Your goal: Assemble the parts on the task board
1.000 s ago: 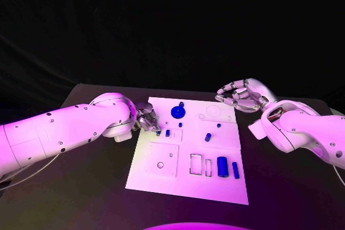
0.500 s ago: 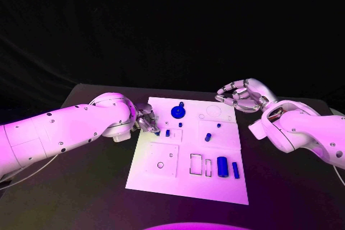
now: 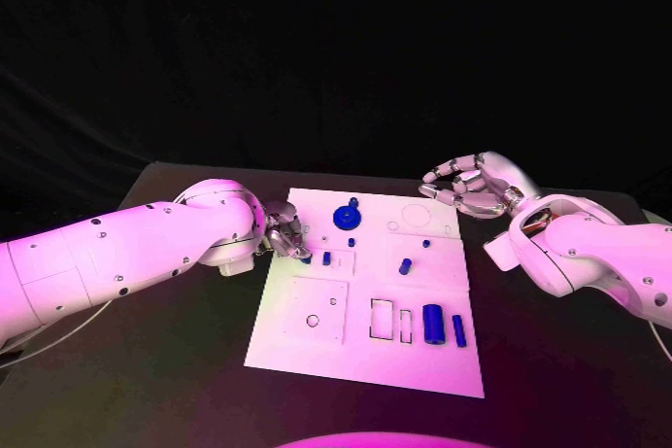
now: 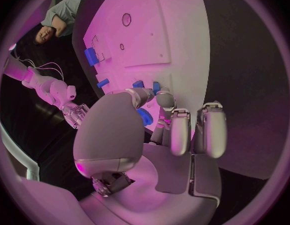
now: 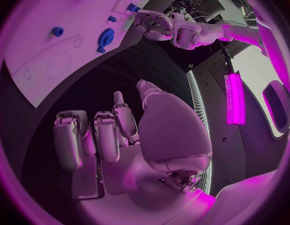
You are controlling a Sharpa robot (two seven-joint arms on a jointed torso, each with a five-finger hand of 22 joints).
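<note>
Left hand [image 3: 285, 231]: at the board's left edge, fingers curled down. In the left wrist view a small blue part [image 4: 144, 116] sits between the thumb and fingertips [image 4: 165, 101], pinched.
Board [image 3: 325, 317]: white plate between the two hands, lying flat on the table [image 3: 154, 370].
Gear [image 3: 345, 217]: blue, on the board's far side, just right of the left hand.
Small pegs [image 3: 326, 258]: blue, on the board just beside the left hand's fingertips.
Peg [image 3: 405, 267]: blue, mid-board, between the hands.
Cylinder [image 3: 433, 321]: blue, near side of the board, well apart from both hands.
Bar [image 3: 458, 330]: blue, just right of the cylinder.
Right hand [image 3: 466, 188]: raised beyond the board's far right corner, fingers curled in, holding nothing.
</note>
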